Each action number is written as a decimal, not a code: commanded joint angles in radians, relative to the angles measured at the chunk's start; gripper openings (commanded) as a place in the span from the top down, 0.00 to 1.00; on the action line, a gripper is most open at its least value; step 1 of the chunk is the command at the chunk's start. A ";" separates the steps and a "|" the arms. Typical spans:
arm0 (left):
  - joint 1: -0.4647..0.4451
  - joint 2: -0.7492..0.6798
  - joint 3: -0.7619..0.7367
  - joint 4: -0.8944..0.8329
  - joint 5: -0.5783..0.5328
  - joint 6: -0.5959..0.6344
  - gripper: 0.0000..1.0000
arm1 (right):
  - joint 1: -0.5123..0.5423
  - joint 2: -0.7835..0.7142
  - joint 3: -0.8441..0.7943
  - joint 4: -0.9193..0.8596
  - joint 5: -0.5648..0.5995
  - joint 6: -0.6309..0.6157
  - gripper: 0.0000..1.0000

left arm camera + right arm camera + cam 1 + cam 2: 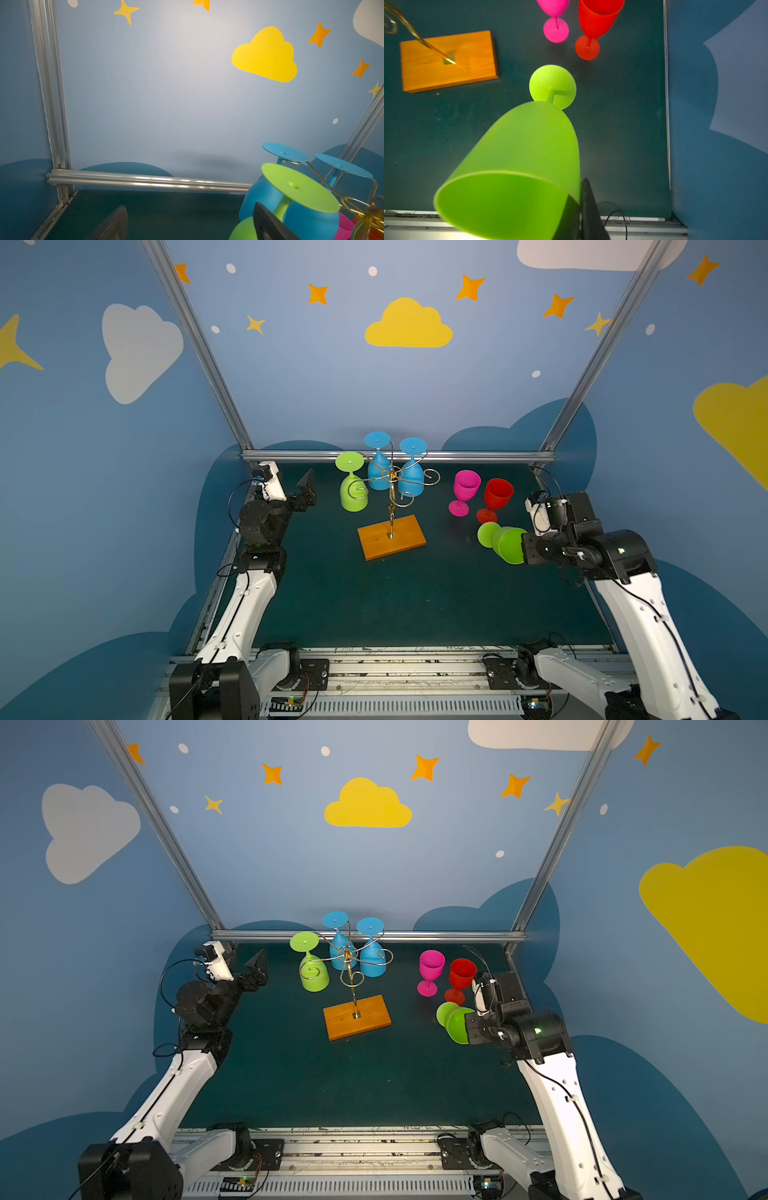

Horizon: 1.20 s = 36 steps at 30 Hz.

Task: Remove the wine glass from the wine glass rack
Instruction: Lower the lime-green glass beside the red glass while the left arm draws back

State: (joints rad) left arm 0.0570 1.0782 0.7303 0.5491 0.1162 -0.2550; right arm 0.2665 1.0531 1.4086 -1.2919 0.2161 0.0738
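Jaws: those of the left gripper (305, 490) stand wide apart on nothing, just left of the hanging green glass (353, 497) and clear of it. Those of the right gripper (523, 546) are clamped on the rim of the held green glass (505, 543), with one finger (589, 207) outside the bowl and its partner inside. We see the left arm (245, 605) rise along the left edge of the mat (395, 605) and bend inward. The right arm (636, 614) mirrors it, wrist level.

The rack (399, 541) stands mid-mat, carrying the hanging green glass and two blue glasses (378, 479) upside down. Right of it, a pink glass (465, 485) and a red glass (498, 493) stand upright. The held green glass lies tilted on its side in front of them, off the rack, its foot toward the rack. Blue panels (332, 385) with clouds and stars and an aluminium frame (399, 455) wall the dark green mat.
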 commanded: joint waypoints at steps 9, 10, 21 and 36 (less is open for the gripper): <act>0.003 -0.047 -0.019 -0.007 -0.027 -0.010 0.07 | -0.232 0.159 0.016 0.041 0.007 -0.020 1.00; 0.002 -0.045 -0.019 -0.006 -0.032 -0.017 0.07 | -0.252 0.185 0.034 0.050 0.005 -0.024 1.00; -0.017 -0.104 -0.021 -0.040 -0.091 0.019 0.07 | -0.388 0.449 0.138 0.153 -0.007 -0.050 1.00; -0.024 -0.124 -0.021 -0.051 -0.115 0.052 0.07 | -0.411 0.886 0.591 -0.048 -0.047 -0.011 1.00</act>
State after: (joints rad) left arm 0.0364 0.9672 0.7120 0.5014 0.0139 -0.2249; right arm -0.1371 1.8874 1.9255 -1.2594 0.1967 0.0460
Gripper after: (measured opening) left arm 0.928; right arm 0.048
